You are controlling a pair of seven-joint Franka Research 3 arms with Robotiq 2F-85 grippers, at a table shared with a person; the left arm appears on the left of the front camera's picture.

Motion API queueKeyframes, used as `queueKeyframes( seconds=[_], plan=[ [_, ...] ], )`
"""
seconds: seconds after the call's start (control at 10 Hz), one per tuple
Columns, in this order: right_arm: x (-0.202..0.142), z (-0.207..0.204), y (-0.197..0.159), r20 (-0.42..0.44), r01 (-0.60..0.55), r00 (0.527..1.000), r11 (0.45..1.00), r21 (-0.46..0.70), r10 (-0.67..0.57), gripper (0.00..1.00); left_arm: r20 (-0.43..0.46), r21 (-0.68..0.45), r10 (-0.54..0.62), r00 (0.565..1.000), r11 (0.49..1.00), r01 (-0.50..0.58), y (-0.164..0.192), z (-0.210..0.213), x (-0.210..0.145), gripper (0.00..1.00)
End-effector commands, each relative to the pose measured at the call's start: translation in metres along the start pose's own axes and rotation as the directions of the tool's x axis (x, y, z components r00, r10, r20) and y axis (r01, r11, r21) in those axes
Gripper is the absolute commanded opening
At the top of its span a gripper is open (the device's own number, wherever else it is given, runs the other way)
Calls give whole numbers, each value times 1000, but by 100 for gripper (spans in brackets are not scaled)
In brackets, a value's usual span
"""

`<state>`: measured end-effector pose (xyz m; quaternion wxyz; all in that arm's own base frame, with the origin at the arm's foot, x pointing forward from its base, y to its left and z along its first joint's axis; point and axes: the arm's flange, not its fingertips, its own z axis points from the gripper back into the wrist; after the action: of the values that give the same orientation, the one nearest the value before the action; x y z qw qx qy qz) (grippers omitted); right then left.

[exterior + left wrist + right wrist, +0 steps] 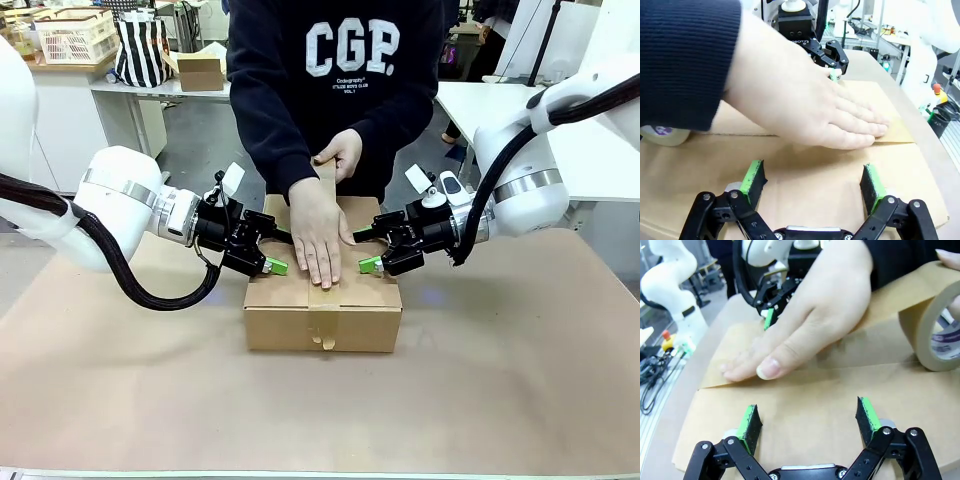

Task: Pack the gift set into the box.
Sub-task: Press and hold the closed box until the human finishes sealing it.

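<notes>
Both grippers, L (pixel 812 187) & R (pixel 810 425), jaws wide, nothing held, on carton (pixel 275 328) flaps. Gift set prob. inside, can't confirm. Stiff-ish cardboard, lids may bow; press flat nr corners, off tape (pixel 323 325).

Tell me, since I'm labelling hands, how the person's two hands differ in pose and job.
The person's flat, spread hand presses along the brown tape seam on the carton; the person's other hand, bent, is at the brown tape roll. The flat hand lies nearer the robot, the bent one nearer the person's body. Both emerge from dark sleeves.
</notes>
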<state>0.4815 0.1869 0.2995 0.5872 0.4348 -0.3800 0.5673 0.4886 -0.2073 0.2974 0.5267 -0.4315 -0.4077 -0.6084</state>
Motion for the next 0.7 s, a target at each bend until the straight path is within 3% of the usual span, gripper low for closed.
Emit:
queueKeyframes(
  seconds=[0.0,0.6],
  plan=[
    [-2,-1,0,-7,5,1000,1000,-1,-5,100,4,7,2,1000,1000,-2,-2,0,-4,100],
    [-2,-1,0,-7,5,1000,1000,-1,-5,100,4,7,2,1000,1000,-2,-2,0,-4,100]
  ],
)
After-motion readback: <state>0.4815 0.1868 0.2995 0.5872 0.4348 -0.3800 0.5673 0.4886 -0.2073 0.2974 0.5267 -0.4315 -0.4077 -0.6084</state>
